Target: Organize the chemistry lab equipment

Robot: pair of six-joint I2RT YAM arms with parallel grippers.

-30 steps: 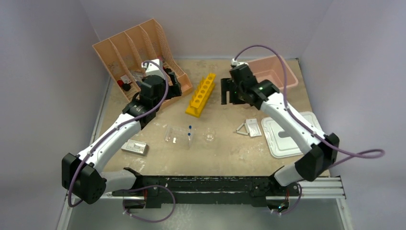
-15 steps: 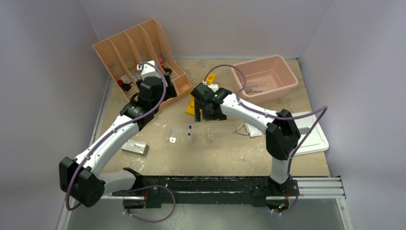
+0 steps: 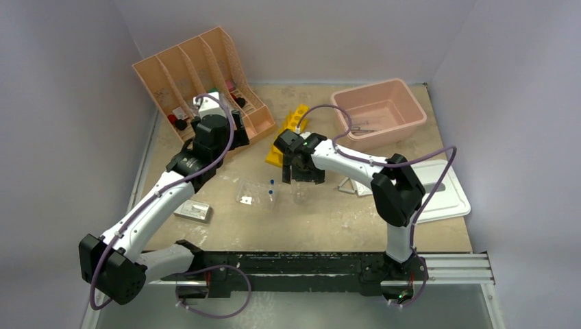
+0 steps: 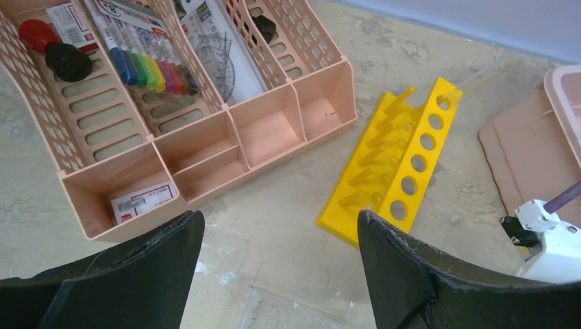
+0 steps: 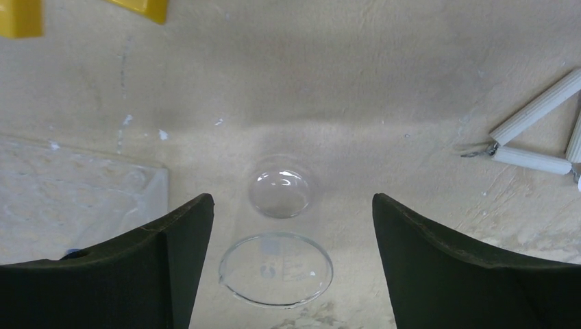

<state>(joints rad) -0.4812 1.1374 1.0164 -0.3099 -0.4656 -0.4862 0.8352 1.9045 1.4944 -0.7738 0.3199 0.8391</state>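
Note:
A small clear glass beaker (image 5: 276, 269) stands upright on the table, seen from above. My right gripper (image 5: 291, 200) hangs over it, open, one finger on each side of the beaker and touching nothing. In the top view the right gripper (image 3: 302, 174) is just behind the beaker (image 3: 299, 195). A clear bag with blue-tipped pipettes (image 3: 257, 193) lies to its left. The wire triangle (image 5: 541, 130) and a white packet (image 3: 362, 183) lie to its right. My left gripper (image 4: 279, 219) is open and empty, above bare table in front of the peach organizer (image 4: 205, 147).
A yellow test-tube rack (image 3: 288, 134) lies between the organizer (image 3: 199, 75) and the pink tub (image 3: 404, 103), which holds thin metal items. The white lid (image 3: 442, 199) lies at the right, and a small silver-white box at the front left.
My right arm swung forward and left from between the pink tub and the yellow rack, and came down over the beaker. The left gripper drew back a little from the organizer.

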